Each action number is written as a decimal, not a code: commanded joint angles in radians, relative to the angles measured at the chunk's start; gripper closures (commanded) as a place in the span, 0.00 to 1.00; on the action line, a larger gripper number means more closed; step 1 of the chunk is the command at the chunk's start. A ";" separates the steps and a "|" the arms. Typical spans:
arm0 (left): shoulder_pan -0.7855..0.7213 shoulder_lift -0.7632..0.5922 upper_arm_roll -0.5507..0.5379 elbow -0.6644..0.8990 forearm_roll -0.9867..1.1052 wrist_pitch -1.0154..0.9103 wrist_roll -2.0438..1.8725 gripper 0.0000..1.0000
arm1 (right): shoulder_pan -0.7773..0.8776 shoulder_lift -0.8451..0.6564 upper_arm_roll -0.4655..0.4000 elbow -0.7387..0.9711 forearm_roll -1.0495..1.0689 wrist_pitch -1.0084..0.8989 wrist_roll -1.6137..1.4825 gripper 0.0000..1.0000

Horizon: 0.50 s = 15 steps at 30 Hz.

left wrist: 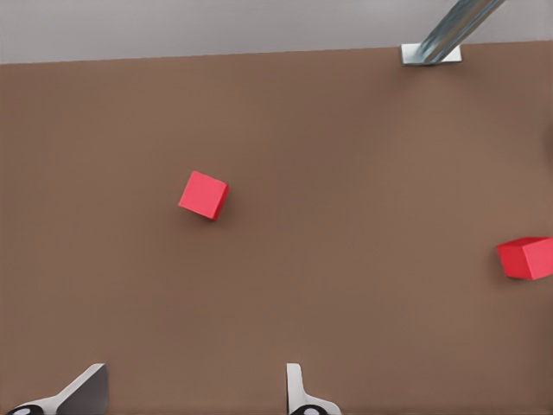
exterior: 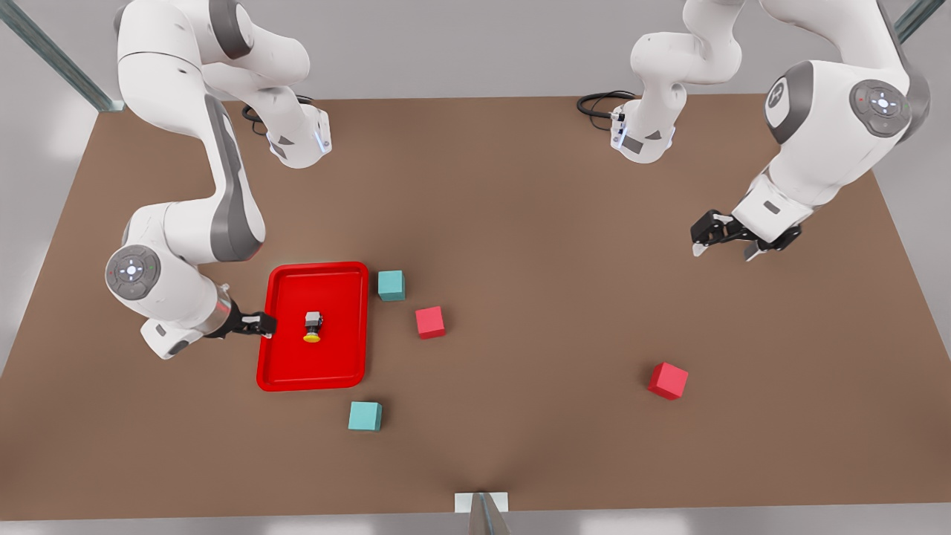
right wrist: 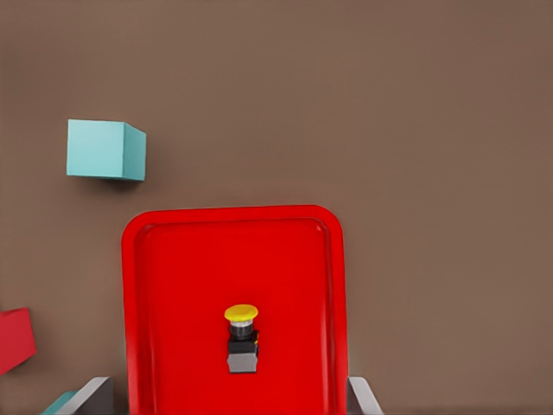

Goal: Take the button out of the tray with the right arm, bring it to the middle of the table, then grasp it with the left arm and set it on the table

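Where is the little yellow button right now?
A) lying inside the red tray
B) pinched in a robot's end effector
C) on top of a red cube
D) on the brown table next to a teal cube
A. The button lies on its side on the floor of the red tray, with no end effector touching it.

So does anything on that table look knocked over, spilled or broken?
Only one thing: the button lies on its side in the red tray, its yellow cap pointing sideways. The cubes sit flat. The right gripper, open, hovers at the tray's rim; the left gripper, open, waits above the table.
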 commanded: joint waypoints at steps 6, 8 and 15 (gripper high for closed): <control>0.024 -0.001 -0.013 0.001 0.002 0.000 0.015 0.00 | 0.022 0.026 0.005 0.003 0.013 -0.051 0.059 0.00; 0.024 0.001 -0.015 -0.001 0.002 0.000 0.015 0.00 | 0.020 0.041 0.005 0.000 0.009 -0.053 0.050 0.00; 0.024 0.002 -0.016 -0.001 0.002 -0.013 0.015 0.00 | 0.017 0.256 0.005 -0.003 -0.002 0.067 0.062 0.00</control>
